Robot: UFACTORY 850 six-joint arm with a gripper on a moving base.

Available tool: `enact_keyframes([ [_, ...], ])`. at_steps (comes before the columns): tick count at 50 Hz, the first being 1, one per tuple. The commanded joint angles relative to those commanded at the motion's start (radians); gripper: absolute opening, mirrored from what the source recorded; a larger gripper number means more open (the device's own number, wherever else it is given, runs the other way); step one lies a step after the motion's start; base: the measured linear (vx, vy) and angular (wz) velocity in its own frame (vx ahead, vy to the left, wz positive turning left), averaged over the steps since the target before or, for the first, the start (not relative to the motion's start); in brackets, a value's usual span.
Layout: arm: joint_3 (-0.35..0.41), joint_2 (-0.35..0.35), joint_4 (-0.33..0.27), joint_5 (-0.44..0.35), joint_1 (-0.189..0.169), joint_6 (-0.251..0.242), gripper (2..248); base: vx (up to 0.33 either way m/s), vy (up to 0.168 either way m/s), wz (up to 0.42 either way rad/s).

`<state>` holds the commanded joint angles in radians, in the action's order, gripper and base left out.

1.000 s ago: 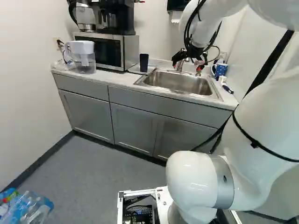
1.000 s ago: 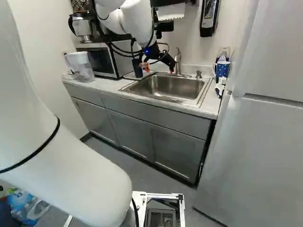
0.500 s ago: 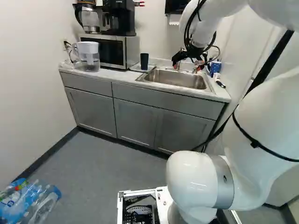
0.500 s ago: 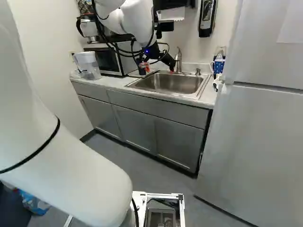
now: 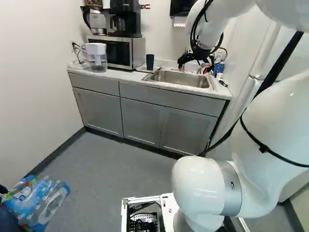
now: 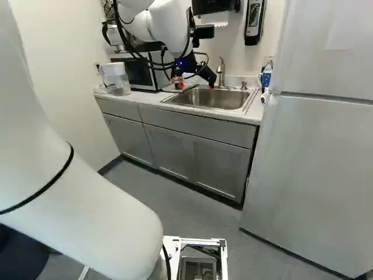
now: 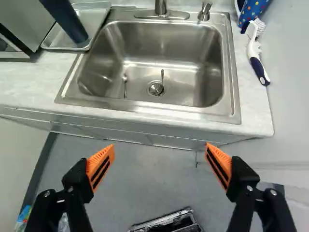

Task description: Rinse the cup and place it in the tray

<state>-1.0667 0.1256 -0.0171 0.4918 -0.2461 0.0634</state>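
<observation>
Two pads (image 7: pixel 100 158) stand wide apart in the wrist view: the released pincer (image 7: pixel 159 147) is empty, the cup (image 7: pixel 67 21) on the tray (image 7: pixel 96 21) ahead and to one side. In the left base view it stands upright, left of the pincer, near the microwave (image 5: pixel 116 53).

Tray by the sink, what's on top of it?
The tray has a dark cup standing on it. I can't see what, if anything, is under the cup or directly behind it.
</observation>
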Motion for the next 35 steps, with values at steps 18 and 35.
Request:
enact_keyframes([
  [18,0.001,0.0,0.0,-0.002,0.0,0.0,247,0.0,0.0,0.0],
  [35,0.021,0.003,0.0,-0.029,0.005,-0.001,247,0.0,0.0,0.0],
])
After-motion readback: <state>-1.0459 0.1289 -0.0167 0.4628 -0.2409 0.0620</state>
